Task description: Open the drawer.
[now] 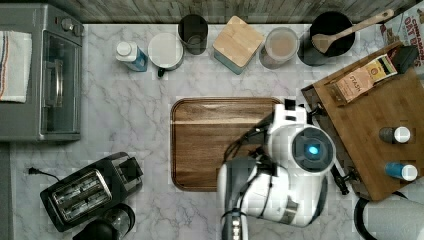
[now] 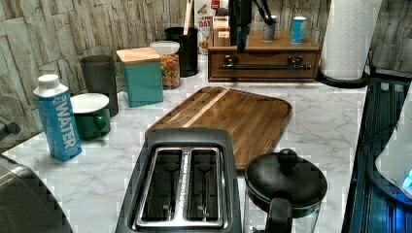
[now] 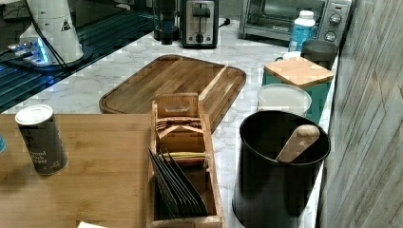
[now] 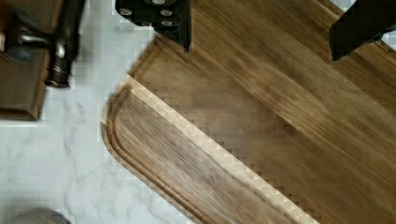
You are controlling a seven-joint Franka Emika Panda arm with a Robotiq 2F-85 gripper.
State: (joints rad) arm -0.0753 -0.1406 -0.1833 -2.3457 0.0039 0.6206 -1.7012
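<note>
The drawer [image 2: 265,59] is a wide brown wooden front under a bamboo top, standing at the back of the counter in the left view; it looks shut. A long black bar handle [image 2: 266,67] runs across it, and one end of the handle [image 4: 64,44] shows in the wrist view. My gripper [image 2: 241,46] hangs in front of the drawer's left half in the left view, above handle height and apart from it. In the wrist view my gripper [image 4: 261,51] is open, its fingers [image 4: 180,28] wide apart over the cutting board's corner with nothing between them. Seen from the top, my gripper [image 1: 290,106] sits just left of the drawer unit [image 1: 370,135].
A dark walnut cutting board [image 2: 228,119] lies mid-counter. Spice jars [image 2: 299,29] and a tea box [image 3: 183,156] stand on the drawer unit's top. A paper towel roll [image 2: 347,39] stands beside it. Canisters [image 2: 143,75], a utensil pot [image 3: 280,171], water carton [image 2: 58,124], toaster [image 2: 182,182] and kettle [image 2: 284,187] ring the counter.
</note>
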